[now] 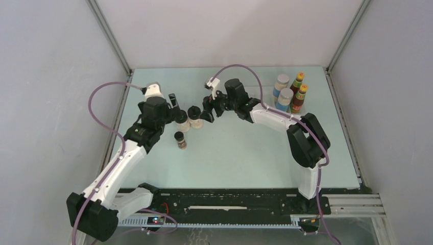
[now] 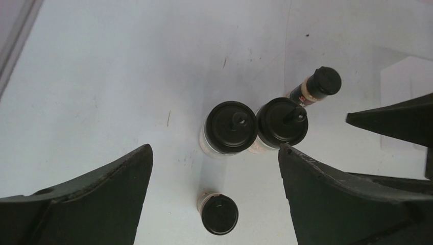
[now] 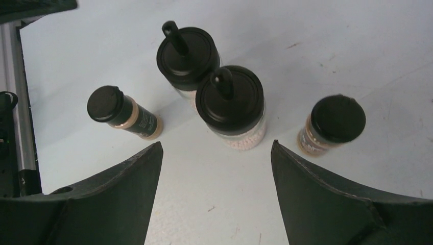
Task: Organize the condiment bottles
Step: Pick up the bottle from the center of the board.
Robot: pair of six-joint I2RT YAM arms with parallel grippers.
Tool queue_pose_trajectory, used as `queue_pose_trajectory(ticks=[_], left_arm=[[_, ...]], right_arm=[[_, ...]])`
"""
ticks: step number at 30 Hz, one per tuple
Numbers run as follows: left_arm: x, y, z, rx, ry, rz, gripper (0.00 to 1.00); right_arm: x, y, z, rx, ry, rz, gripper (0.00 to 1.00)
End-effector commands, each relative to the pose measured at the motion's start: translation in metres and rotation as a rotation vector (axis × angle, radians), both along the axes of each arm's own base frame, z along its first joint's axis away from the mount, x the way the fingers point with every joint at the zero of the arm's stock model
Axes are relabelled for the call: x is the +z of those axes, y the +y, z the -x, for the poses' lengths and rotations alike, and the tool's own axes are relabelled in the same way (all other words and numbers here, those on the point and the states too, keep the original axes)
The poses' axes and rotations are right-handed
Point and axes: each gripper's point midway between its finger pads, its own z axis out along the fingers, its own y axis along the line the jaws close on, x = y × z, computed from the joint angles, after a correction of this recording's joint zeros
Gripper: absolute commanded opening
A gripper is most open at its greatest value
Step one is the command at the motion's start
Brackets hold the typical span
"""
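Plain grey walls (image 1: 41, 76) enclose a pale table (image 1: 245, 158) framed by aluminium struts (image 1: 110, 35).

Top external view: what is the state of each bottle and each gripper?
Two black-lidded pale jars, upright, lidded, side by side.
Two tiny dark jars with black caps, upright, capped, apart.
Two grey-lidded blue-labelled jars, upright, lidded.
Two slim red sauce bottles with yellow caps, upright, capped.
Left gripper, jaws open, empty.
Right gripper, jaws open, empty.

The black-lidded jars (image 3: 231, 104) are showing matt plastic lids over clear walls; the tabletop (image 2: 102, 76) is looking smooth and faintly scuffed; the fingers (image 3: 327, 204) are looking matt.
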Motion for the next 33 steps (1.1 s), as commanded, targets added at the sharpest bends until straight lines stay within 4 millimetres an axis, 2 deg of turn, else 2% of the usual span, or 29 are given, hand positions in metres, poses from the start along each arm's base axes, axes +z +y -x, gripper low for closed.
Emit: queue_pose_trajectory(ticks=[1,5,13,33], left_arm=[[0.054,0.006,0.001,0.009,-0.123,-0.005,0.97],[0.067,0.010,0.006,0.011,-0.153,-0.013,0.97],[0.086,0.014,0.012,0.009,-0.197,-0.013,0.98],[0.093,0.013,0.020,-0.014,-0.234,0.009,0.98]], right_arm=[[0.015,0.018,-0.001,0.070,-0.035,-0.016,0.85],[0.015,0.031,-0.001,0.103,-0.039,-0.010,0.86],[-0.001,0.049,-0.003,0.144,-0.012,0.037,0.86],[-0.022,0.055,-0.012,0.156,-0.006,0.110,0.86]])
